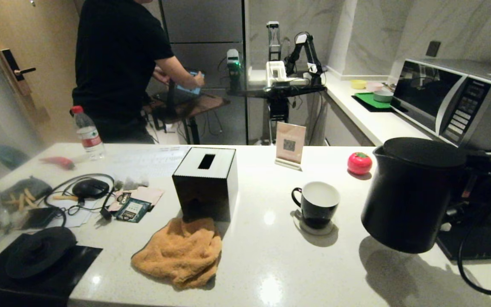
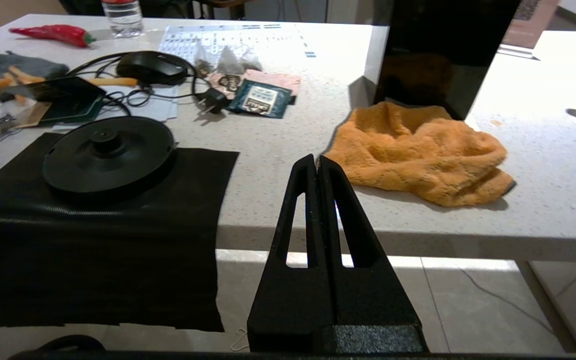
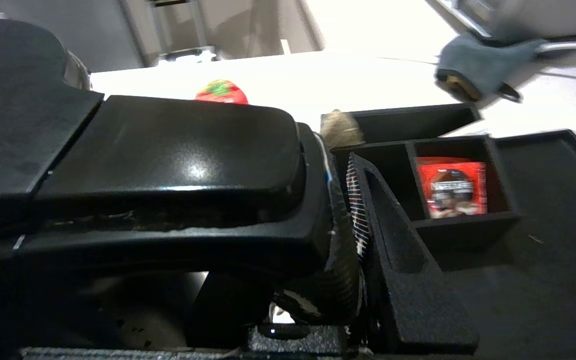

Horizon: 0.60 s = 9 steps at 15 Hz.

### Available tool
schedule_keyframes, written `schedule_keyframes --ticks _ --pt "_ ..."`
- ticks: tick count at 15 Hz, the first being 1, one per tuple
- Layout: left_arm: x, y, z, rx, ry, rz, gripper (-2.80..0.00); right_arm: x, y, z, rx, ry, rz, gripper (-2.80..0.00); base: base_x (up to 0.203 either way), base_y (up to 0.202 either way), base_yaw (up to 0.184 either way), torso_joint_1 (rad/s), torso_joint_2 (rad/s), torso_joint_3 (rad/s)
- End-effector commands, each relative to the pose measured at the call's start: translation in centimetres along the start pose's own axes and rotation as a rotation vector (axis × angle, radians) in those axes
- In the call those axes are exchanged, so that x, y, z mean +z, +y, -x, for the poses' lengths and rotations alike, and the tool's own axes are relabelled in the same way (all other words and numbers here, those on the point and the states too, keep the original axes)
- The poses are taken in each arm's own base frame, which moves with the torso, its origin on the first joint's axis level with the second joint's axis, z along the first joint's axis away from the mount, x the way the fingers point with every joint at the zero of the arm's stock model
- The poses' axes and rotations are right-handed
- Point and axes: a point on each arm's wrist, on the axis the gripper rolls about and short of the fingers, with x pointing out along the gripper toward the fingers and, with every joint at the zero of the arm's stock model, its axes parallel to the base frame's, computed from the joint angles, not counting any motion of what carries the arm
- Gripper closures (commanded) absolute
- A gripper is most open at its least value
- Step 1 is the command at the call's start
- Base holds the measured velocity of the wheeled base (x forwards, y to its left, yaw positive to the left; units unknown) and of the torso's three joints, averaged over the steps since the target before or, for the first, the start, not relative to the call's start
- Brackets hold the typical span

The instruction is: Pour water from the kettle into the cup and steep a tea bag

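1. Nearest the head camera, at the desk's [image 1: 249, 273] front edge, lies a crumpled orange towel [image 1: 180, 252], just in front of a square black tissue box [image 1: 206, 182].
2. To the towel's left a round black kettle base [image 1: 36, 251] sits on a black mat [image 1: 64, 273].
3. The left tool [image 2: 317, 162] is held level in front of the desk's near edge, higher than the towel, its two fingers pressed together with nothing between them.
4. The kettle [image 1: 411, 194] is at the right of the desk, lifted clear of the surface with its shadow on the top below it; its spout points left toward the cup.
5. The right tool [image 3: 353, 210] is clenched on the kettle's handle [image 3: 168, 150]; one finger [image 3: 398, 250] shows against the handle's outer side, the other is hidden behind it.
6. The cup [image 1: 316, 204] stands upright on a round coaster [image 1: 313, 228], left of the kettle and apart from it, handle to the left; its white inside shows, but whether any water is in it cannot be told.
7. A red tomato-shaped object [image 1: 359, 163] sits behind the cup, with a small QR-code sign [image 1: 290, 145] further left.
8. By the right wrist a black compartment tray [image 3: 468, 225] holds a red printed sachet [image 3: 452, 192].
9. At the far left lie a black mouse [image 1: 90, 187], cables, dark green packets [image 1: 132, 209], a red chilli [image 1: 58, 162] and a clear bottle [image 1: 88, 134] with a red cap.
10. A person in black [image 1: 117, 64] stands beyond the desk; a microwave [image 1: 450, 100] is at the back right.
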Motion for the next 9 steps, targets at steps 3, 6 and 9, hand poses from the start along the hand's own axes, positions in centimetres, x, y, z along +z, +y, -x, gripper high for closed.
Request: schedule_keyframes --ticks 3,6,9 --pt "0.0 0.0 0.0 0.0 0.0 0.001 0.0 1.0 0.2 -0.6 -0.008 -0.003 0.0 0.0 0.0 0.0 0.0 0.0 0.0 0.0" --pt "0.0 0.0 0.0 0.0 0.0 0.001 0.0 1.3 0.2 -0.8 -0.014 0.014 0.018 0.0 0.0 0.0 0.0 0.0 0.0 0.0" --pt "0.0 0.0 0.0 0.0 0.0 0.001 0.0 1.5 0.3 -1.5 -0.014 0.011 0.05 0.0 0.0 0.0 0.0 0.0 0.0 0.0"
